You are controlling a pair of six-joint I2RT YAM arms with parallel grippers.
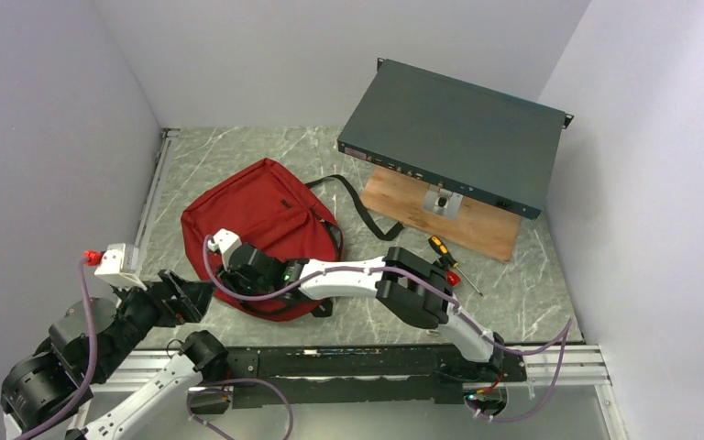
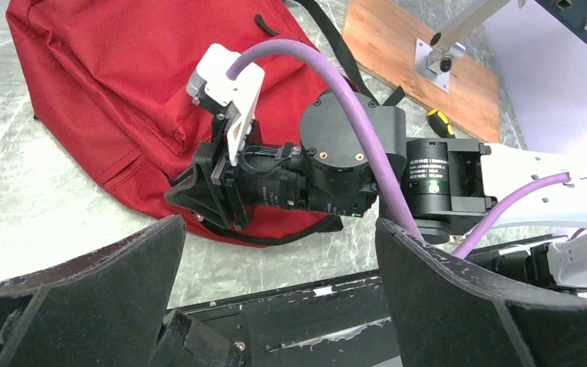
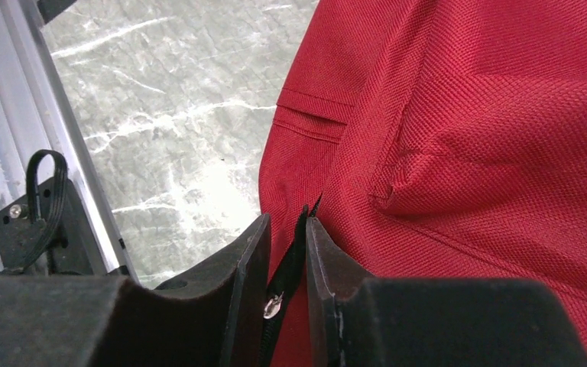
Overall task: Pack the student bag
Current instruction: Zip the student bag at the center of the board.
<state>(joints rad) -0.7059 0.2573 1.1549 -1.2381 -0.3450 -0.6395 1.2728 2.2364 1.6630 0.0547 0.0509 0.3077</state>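
Reading this as early in the job. No sign of anything packed: backpack [image 1: 261, 220] flat on the table [image 1: 238, 156], centre-left, just ahead of the arm bases, black straps trailing toward the wooden board [image 1: 440, 215]. No open mouth visible from above. Two screwdrivers [image 1: 446, 261] loose on the table to the right of the backpack, apart from it; no telling whether meant for packing. Left to do, at a guess: open a zip, load, close.

Right gripper [image 3: 287, 252] low at the near edge of the backpack, jaws narrow around a black tab [image 3: 281, 287] with a small metal rivet. Can't tell clamped or merely bracketed: thin sliver of red beside the tab. Left gripper [image 2: 279, 229] off the backpack at near-left, jaws wide, holding nothing, aimed at the right wrist.

View differences:
- Tab between the jaws: right wrist view only; from above, hidden under the wrist.
- Pocket seams and the right wrist side-on against the fabric: left wrist view.
- Whole layout, both screwdrivers, whole teal box [image 1: 454, 133] above the board: top view only.
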